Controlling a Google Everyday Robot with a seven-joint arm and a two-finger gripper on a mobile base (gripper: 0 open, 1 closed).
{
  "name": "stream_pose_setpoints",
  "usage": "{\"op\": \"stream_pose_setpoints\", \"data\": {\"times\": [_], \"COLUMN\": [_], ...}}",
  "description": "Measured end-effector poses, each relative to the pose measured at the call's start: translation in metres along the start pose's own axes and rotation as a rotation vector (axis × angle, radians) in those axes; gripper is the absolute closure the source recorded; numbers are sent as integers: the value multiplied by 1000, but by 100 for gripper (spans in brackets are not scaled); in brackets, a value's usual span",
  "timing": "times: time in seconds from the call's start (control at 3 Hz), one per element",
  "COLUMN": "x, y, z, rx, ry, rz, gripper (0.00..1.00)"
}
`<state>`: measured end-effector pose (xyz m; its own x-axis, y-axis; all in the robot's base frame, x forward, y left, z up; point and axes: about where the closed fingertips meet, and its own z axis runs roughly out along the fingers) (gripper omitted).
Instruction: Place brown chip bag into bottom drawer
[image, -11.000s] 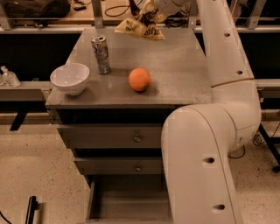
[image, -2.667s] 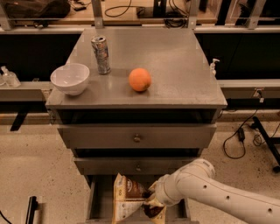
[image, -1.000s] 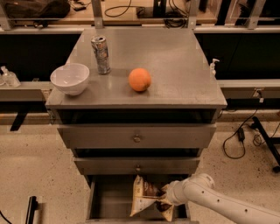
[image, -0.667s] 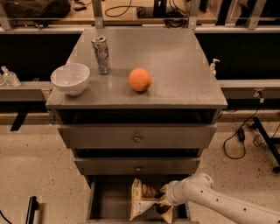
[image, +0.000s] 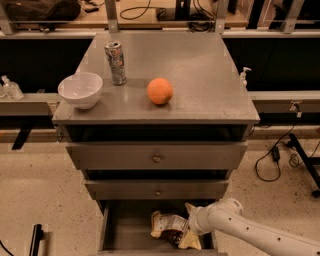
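The brown chip bag (image: 167, 226) lies crumpled inside the open bottom drawer (image: 122, 227), toward its right half. My gripper (image: 189, 231) is low in the drawer at the bag's right end, reached in from the lower right on the white arm (image: 240, 232). Its tip is buried against the bag.
On the cabinet top stand a white bowl (image: 80, 89), a silver drink can (image: 115, 62) and an orange ball (image: 160, 91). The two knobbed drawers (image: 157, 158) above are closed. Cables lie on the floor at the right (image: 272, 157).
The bag has dropped from upright to lying flat in the drawer. My gripper has moved lower with it.
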<state>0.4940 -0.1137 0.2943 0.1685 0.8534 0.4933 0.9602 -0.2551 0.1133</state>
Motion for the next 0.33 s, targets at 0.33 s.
{"op": "stream_pose_setpoints", "data": {"times": [0.33], "x": [0], "y": [0], "z": [0], "rx": [0], "ry": [0], "rz": [0], "gripper": [0]}}
